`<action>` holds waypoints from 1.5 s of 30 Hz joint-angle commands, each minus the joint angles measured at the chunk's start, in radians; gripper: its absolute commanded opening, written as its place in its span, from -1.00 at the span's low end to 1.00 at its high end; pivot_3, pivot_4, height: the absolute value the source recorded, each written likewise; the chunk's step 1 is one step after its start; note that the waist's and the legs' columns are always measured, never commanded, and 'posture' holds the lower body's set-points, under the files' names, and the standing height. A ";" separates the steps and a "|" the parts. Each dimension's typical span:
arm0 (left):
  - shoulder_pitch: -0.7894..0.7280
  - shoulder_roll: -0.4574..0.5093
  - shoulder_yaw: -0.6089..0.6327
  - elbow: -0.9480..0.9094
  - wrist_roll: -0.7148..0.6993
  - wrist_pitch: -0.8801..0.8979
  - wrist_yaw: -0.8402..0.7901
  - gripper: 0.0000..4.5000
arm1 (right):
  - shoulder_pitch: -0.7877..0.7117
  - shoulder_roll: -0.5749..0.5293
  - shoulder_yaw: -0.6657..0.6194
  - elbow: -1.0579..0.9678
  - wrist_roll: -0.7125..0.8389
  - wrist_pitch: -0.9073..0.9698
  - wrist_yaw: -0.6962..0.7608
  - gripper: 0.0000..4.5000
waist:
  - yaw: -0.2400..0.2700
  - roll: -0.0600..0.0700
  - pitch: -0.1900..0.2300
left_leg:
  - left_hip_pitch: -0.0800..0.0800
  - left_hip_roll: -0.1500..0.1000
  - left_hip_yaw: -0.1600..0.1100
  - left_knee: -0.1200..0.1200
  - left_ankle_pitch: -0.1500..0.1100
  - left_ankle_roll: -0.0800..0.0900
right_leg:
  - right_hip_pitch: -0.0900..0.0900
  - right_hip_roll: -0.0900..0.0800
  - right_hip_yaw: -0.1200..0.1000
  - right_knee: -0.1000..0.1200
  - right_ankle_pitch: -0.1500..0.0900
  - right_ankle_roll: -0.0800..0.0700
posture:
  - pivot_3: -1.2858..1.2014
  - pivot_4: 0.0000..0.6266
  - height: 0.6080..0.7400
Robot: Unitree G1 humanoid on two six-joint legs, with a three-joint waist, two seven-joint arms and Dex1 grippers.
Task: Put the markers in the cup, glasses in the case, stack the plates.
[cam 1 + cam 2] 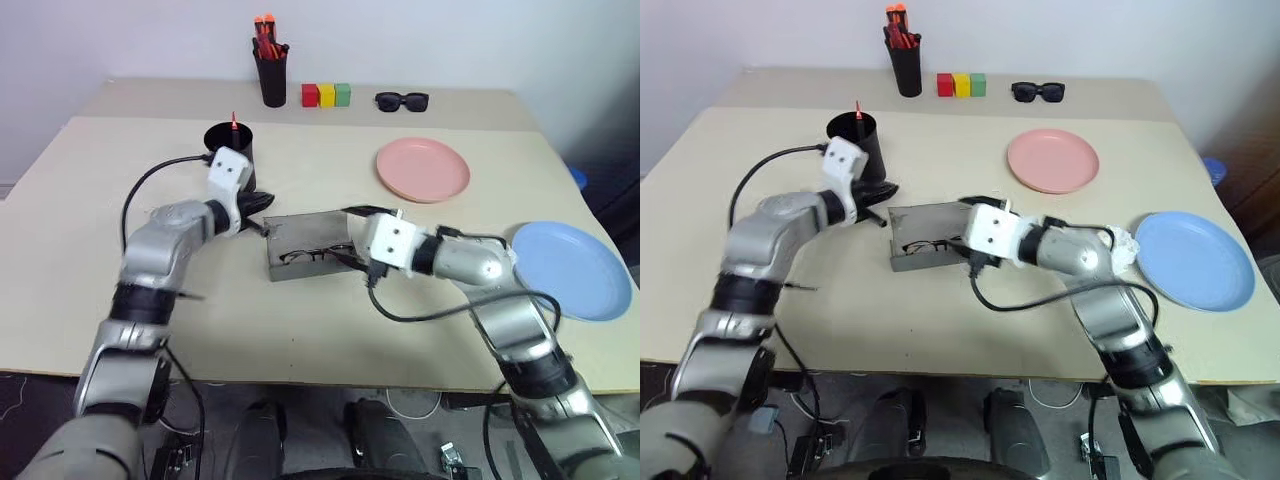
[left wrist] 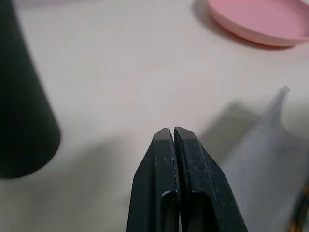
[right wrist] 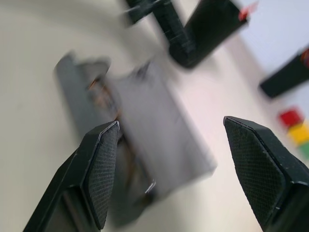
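The grey case [image 1: 305, 243] lies open near the middle of the table [image 1: 90, 210], its lid laid back toward the far side, and the wire-framed glasses [image 1: 312, 254] rest inside its near tray. The right gripper [image 3: 169, 159] hovers just right of the case with its two fingers spread wide apart and nothing between them; the wrist view looks along those fingers at the open case. The left gripper [image 2: 174, 140] has its fingers pressed together, empty, its tip above the table between the cup and the far left corner of the case. The black cup [image 1: 229, 145] stands upright just beyond the left gripper, at the left of the table's middle, with a red marker [image 1: 233, 121] standing in it, its tip rising above the rim. The pink plate [image 1: 423, 168] lies flat to the far right of the case. The blue plate [image 1: 570, 268] lies flat at the right edge, well apart from the pink one; the two are unstacked. Along the far edge stand a black pen holder [image 1: 271, 74] with orange markers, three coloured blocks [image 1: 326, 95] in red, yellow and green, and black sunglasses [image 1: 402, 100].
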State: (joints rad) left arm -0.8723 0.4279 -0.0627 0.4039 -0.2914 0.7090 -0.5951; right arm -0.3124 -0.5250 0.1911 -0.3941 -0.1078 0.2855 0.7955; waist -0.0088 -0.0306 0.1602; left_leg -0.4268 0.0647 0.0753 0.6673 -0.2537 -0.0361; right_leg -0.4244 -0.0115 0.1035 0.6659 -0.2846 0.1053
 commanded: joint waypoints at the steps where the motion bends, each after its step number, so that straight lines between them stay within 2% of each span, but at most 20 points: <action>1: -0.114 -0.022 -0.022 0.173 0.048 -0.036 -0.033 -0.98 | 0.085 -0.018 -0.077 -0.108 0.034 0.028 -0.033 0.56 | -0.005 0.000 0.000 | 0.000 0.000 0.000 0.000 0.000 0.000 | 0.000 0.000 0.000 0.000 0.000 0.000 | 0.03 -0.52 0.78; 4: -0.224 -0.063 -0.055 0.406 0.106 -0.089 -0.074 -0.98 | 0.213 -0.006 -0.153 -0.186 0.065 0.078 -0.079 0.56 | -0.007 0.000 0.000 | 0.001 0.000 0.000 -0.001 0.000 0.000 | 0.000 0.001 0.001 0.000 0.000 0.000 | 0.03 -0.52 0.78; 7: -0.281 -0.084 -0.065 0.537 0.129 -0.124 -0.159 -0.98 | 0.283 0.015 -0.198 -0.237 0.103 0.121 -0.116 0.56 | -0.013 0.000 0.000 | 0.001 0.000 0.000 -0.001 0.000 0.000 | 0.000 0.001 0.001 0.000 0.000 0.000 | 0.03 -0.52 0.78; 14: -0.269 -0.069 -0.116 0.585 0.201 -0.225 -0.353 -0.98 | 0.355 0.014 -0.228 -0.262 0.150 0.140 -0.151 0.56 | -0.005 0.000 0.000 | 0.000 0.000 0.000 -0.001 0.000 0.000 | 0.000 0.001 0.001 0.000 0.000 0.000 | 0.03 -0.52 0.78; 20: -0.189 -0.031 -0.102 0.422 0.173 -0.198 -0.479 -0.98 | 0.351 0.003 -0.227 -0.243 0.160 0.133 -0.162 0.56 | -0.006 0.000 0.000 | 0.000 0.000 0.000 -0.001 0.000 0.000 | 0.000 0.001 0.001 0.000 0.000 0.000 | 0.03 -0.52 0.78; 23: -0.123 -0.011 -0.104 0.280 0.148 -0.154 -0.531 -0.98 | 0.338 -0.001 -0.222 -0.228 0.165 0.130 -0.165 0.56 | -0.006 0.000 0.000 | 0.000 0.000 0.000 -0.001 0.000 0.000 | 0.000 0.001 0.001 0.000 0.000 0.000 | 0.03 -0.52 0.78; 28: 0.043 0.048 -0.130 -0.068 0.087 -0.086 -0.614 -0.98 | 0.311 -0.006 -0.212 -0.201 0.171 0.127 -0.166 0.56 | -0.008 0.000 0.000 | 0.001 0.001 0.000 -0.001 0.000 0.000 | 0.000 0.001 0.001 0.001 0.000 0.000 | 0.03 -0.52 0.78; 33: 0.144 0.095 -0.134 -0.279 0.042 -0.021 -0.632 -0.98 | 0.283 -0.011 -0.205 -0.178 0.181 0.133 -0.165 0.56 | -0.006 0.000 0.000 | 0.001 0.001 0.000 0.000 0.000 0.000 | 0.000 0.001 0.001 0.001 0.000 0.000 | 0.03 -0.52 0.78; 41: 0.273 0.203 -0.207 -0.449 0.077 -0.073 -0.654 -0.98 | 0.177 -0.026 -0.183 -0.078 0.152 0.142 -0.178 0.56 | -0.006 0.001 0.000 | 0.001 0.001 0.000 0.000 0.000 0.000 | 0.000 0.001 0.001 0.001 0.000 0.000 | 0.03 -0.52 0.78; 45: 0.321 0.225 -0.211 -0.478 0.104 -0.171 -0.618 -0.98 | 0.064 -0.032 -0.141 0.045 0.092 0.124 -0.205 0.56 | -0.007 0.001 0.000 | 0.001 0.001 0.000 0.000 0.000 0.000 | 0.000 0.000 0.002 0.001 0.000 -0.001 | 0.03 -0.52 0.78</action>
State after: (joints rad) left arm -0.5667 0.6476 -0.2600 -0.0589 -0.2091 0.5751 -1.2306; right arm -0.2064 -0.5454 0.0437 -0.3726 0.0120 0.4314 0.6105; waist -0.0157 -0.0297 0.1600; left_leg -0.4254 0.0655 0.0757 0.6676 -0.2538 -0.0360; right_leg -0.4244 -0.0111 0.1054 0.6670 -0.2852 0.1044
